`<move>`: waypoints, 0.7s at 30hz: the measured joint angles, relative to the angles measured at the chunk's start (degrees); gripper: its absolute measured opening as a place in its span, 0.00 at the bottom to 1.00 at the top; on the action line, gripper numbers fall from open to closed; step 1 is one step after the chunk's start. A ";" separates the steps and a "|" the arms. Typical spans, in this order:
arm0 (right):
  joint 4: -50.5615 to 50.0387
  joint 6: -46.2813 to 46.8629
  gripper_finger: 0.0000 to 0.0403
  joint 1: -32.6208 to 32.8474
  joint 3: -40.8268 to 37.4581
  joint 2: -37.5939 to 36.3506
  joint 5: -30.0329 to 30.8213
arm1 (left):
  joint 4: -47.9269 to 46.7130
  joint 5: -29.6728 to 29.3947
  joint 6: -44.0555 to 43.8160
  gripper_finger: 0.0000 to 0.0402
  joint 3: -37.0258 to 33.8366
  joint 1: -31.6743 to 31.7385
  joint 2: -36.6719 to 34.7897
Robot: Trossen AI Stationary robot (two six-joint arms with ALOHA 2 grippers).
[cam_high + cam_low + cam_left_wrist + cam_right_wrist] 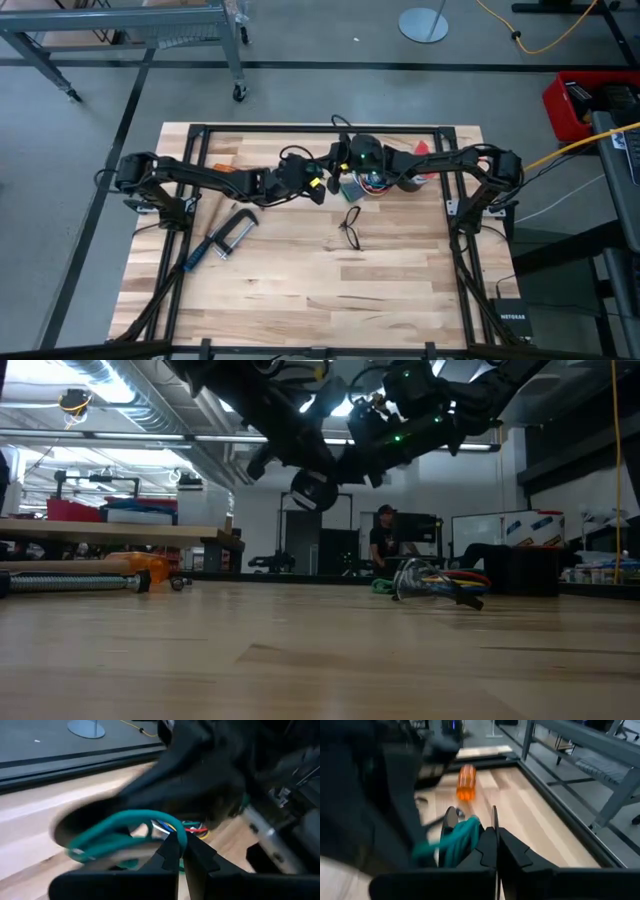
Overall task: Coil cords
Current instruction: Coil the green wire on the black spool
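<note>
Both arms meet above the table's far middle. My left gripper (318, 186) (182, 845) is shut on a looped cord (125, 822) that looks teal-green in both wrist views; a small yellow piece (314, 183) shows at its fingers. My right gripper (343, 168) (495, 840) is shut beside the same bunch of cord (462, 840), with thin black loops (449, 820) rising next to its fingertips. In the low view a dark coil (314, 490) hangs below both grippers, well above the table. My left gripper pinches the cord where the loop comes down to its fingertips (181, 836). The loop stands out beyond the fingers, lifted clear of the table. My right gripper has the bunched strands (472, 834) against the side of its shut fingertips; whether a strand is pinched between them I cannot tell. The bunch is clear of the table.
A bundle of multicoloured wires (366, 183) (440, 582) lies on the table just right of the grippers. Small black spectacle-shaped wire loops (350, 226) lie nearer the middle. A metal clamp (222, 240) with a blue handle (466, 782) lies at the left.
</note>
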 joint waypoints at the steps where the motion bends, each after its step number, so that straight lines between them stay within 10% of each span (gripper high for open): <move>1: 0.65 0.64 0.01 0.00 0.00 0.00 0.00 | 0.37 0.02 0.00 0.00 0.00 0.00 0.38; 15: 5.03 5.27 0.01 0.02 -0.01 0.02 -0.55 | 2.86 -0.91 2.54 0.00 0.00 -1.83 4.36; 21: 7.36 6.92 0.01 -0.16 -0.07 0.02 -0.61 | 2.36 -13.00 14.14 0.00 0.02 -5.28 4.74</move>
